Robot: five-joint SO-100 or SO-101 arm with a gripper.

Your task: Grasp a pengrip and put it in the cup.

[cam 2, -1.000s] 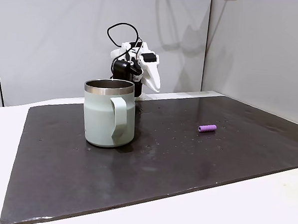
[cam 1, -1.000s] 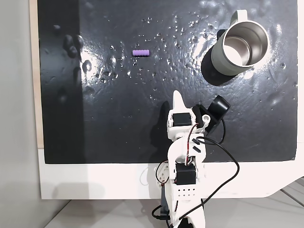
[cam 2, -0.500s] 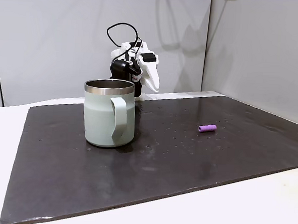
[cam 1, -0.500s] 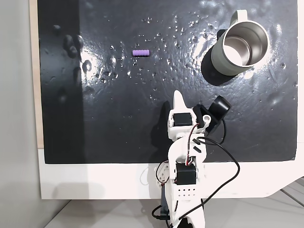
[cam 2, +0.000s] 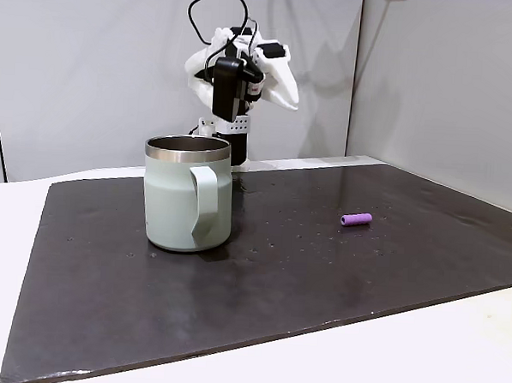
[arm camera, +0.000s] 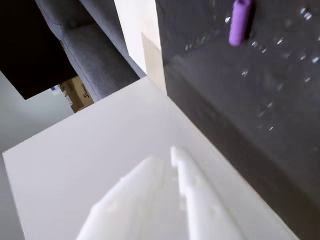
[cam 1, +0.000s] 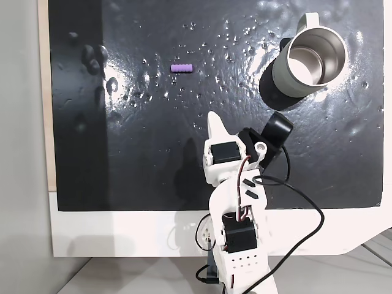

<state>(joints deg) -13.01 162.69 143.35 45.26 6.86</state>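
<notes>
On the dark mat point(cam 1: 122, 171), pengrip point(cam 1: 181, 68) lies well apart from the cup point(cam 1: 309, 64).
Fingers point(cam 1: 212, 119), pressed together and empty, hover over the mat.

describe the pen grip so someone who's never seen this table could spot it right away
Start from the black mat covering most of the table. In the fixed view from above, the pengrip lies alone toward the mat's upper left, well left of the cup. It is the only purple thing: a tiny ribbed tube lying on its side.
</notes>
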